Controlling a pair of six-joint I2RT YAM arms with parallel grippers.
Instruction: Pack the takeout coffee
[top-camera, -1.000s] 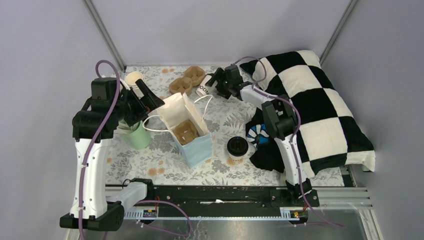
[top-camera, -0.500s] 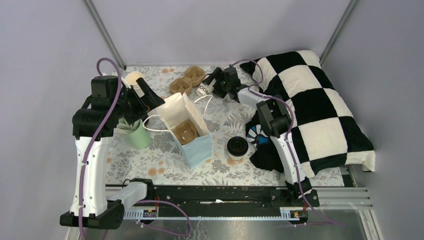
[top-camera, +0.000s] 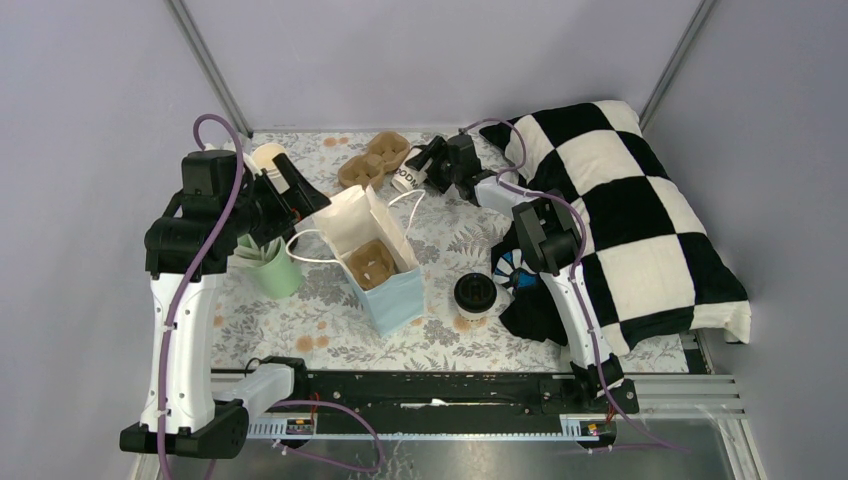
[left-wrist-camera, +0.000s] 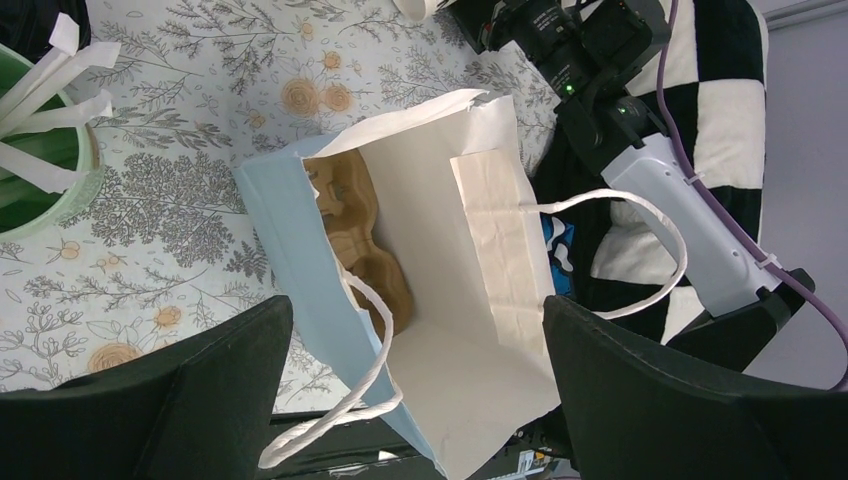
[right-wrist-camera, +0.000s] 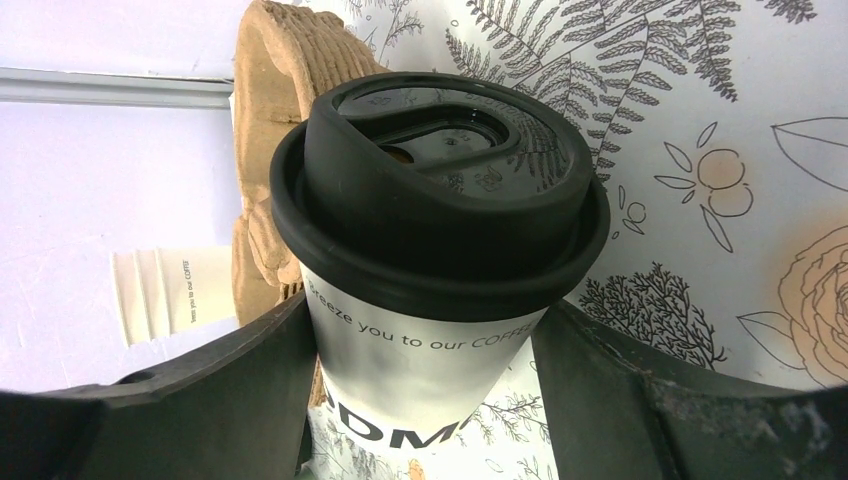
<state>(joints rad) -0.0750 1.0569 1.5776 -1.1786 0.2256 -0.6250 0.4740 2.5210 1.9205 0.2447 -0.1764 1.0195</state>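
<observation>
While the right fingers (right-wrist-camera: 200, 400) clasp one takeout coffee cup (right-wrist-camera: 420, 340) from both sides, touching its white paper wall just under the black lid (right-wrist-camera: 440, 190), the left fingers (left-wrist-camera: 150, 400) hang spread wide and hold nothing above the open mouth of the blue bag (left-wrist-camera: 280, 230). The clasped cup is at the far side of the floral tabletop (top-camera: 330, 325), just beside a loose cardboard carrier (top-camera: 375, 160); it lies tipped over on its side. A second carrier (top-camera: 372, 262) lies inside the bag, which stands upright near the middle of the tabletop. The other lidded coffee cup (top-camera: 476, 294) stands on the tabletop to the bag's right, just beside a dark cloth (top-camera: 535, 312) under the right arm. A mint-green cup of white sticks (top-camera: 272, 272) stands left of the bag, a stack of cream cups (top-camera: 268, 157) sits beyond it, and a black-and-white checked cushion (top-camera: 640, 220) fills the right side.
</observation>
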